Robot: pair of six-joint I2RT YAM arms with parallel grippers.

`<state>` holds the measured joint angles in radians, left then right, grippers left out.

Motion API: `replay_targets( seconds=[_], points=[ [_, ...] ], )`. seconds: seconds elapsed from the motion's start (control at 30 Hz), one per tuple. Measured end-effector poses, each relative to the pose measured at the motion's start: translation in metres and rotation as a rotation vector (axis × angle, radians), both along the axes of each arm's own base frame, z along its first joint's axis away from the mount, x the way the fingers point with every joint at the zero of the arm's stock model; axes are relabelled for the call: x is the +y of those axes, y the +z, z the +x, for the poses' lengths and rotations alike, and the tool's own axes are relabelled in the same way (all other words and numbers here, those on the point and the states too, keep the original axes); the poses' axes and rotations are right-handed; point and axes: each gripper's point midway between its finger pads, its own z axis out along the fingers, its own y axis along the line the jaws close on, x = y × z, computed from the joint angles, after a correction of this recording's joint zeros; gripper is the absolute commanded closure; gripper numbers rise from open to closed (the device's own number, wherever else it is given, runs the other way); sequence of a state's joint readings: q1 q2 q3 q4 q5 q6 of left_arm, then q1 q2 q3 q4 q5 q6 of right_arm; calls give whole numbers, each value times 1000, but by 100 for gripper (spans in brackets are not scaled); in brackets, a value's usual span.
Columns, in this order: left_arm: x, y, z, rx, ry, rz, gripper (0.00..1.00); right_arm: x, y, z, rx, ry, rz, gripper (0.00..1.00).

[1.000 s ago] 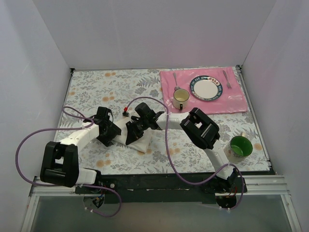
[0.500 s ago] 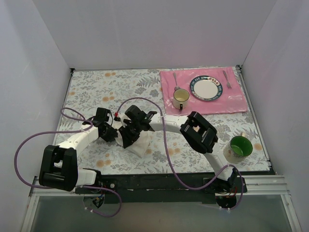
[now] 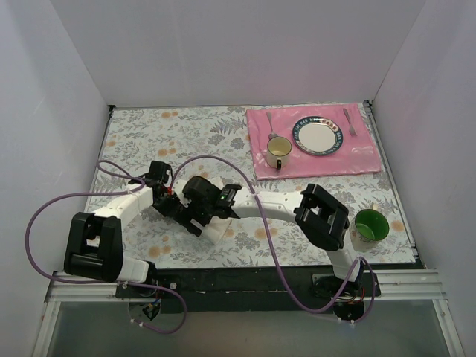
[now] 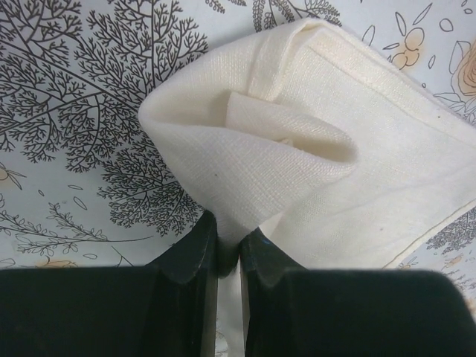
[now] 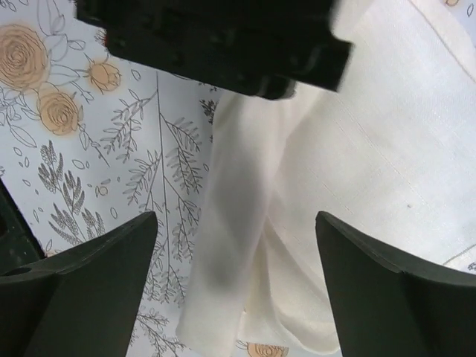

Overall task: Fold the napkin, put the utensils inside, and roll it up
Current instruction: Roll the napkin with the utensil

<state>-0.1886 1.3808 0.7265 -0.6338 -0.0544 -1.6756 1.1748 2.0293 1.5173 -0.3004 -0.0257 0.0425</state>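
Left gripper (image 4: 229,259) clamps a raised fold of the off-white napkin (image 4: 349,171), which lies near the front of the floral tablecloth (image 3: 149,134). Right gripper (image 5: 236,290) hovers over it, fingers spread wide. Pink placemat (image 3: 357,158), plate (image 3: 318,137) and mug (image 3: 279,151) sit well apart; green cup (image 3: 370,224) stands beside the right arm.

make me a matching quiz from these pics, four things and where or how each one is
1 napkin
2 plate
3 green cup
4 right gripper

a on the pink placemat
b open
c pinched by the left gripper
d on the floral tabletop, right side

Pairs: 1-c, 2-a, 3-d, 4-b
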Motion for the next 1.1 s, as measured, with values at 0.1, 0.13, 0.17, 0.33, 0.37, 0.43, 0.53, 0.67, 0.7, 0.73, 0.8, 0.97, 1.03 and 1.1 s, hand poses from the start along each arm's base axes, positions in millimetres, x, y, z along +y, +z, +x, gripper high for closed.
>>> replay_targets(
  seconds=[0.1, 0.13, 0.17, 0.33, 0.37, 0.43, 0.53, 0.67, 0.7, 0.73, 0.8, 0.97, 1.03, 1.1],
  points=[
    [-1, -1, -1, 22, 1, -8, 100, 9, 4, -4, -64, 11, 12, 2],
    [-1, -1, -1, 24, 2, -10, 100, 11, 4, -6, -82, 15, 12, 1],
    [-1, -1, -1, 26, 7, -13, 100, 12, 4, -8, -94, 17, 7, 1],
    [-1, 0, -2, 32, 12, -23, 100, 12, 2, -9, -136, 20, -7, 11],
    [-2, 0, -2, 33, 12, -24, 100, 13, 1, -8, -143, 19, -3, 14],
    [-2, 0, -2, 35, 15, -27, 100, 13, -1, -7, -160, 15, -1, 22],
    [-3, -1, -3, 40, 19, -33, 100, 16, -5, -6, -196, 11, 7, 28],
    [-6, -1, -5, 53, 26, -49, 100, 20, -9, -8, -225, 17, 11, 28],
    [-6, -1, -5, 56, 29, -53, 100, 22, -9, -8, -231, 18, 15, 28],
    [-7, -1, -5, 58, 30, -57, 100, 23, -10, -8, -234, 17, 15, 30],
    [-8, -1, -5, 61, 35, -65, 100, 24, -14, -8, -244, 18, 10, 34],
    [-11, -2, -6, 69, 40, -80, 100, 15, -26, -3, -277, 1, -23, 36],
    [-12, -2, -7, 73, 39, -85, 100, 12, -30, 0, -292, -11, -32, 38],
    [-12, -2, -7, 75, 39, -88, 100, 12, -30, 3, -305, -21, -29, 42]
  ],
)
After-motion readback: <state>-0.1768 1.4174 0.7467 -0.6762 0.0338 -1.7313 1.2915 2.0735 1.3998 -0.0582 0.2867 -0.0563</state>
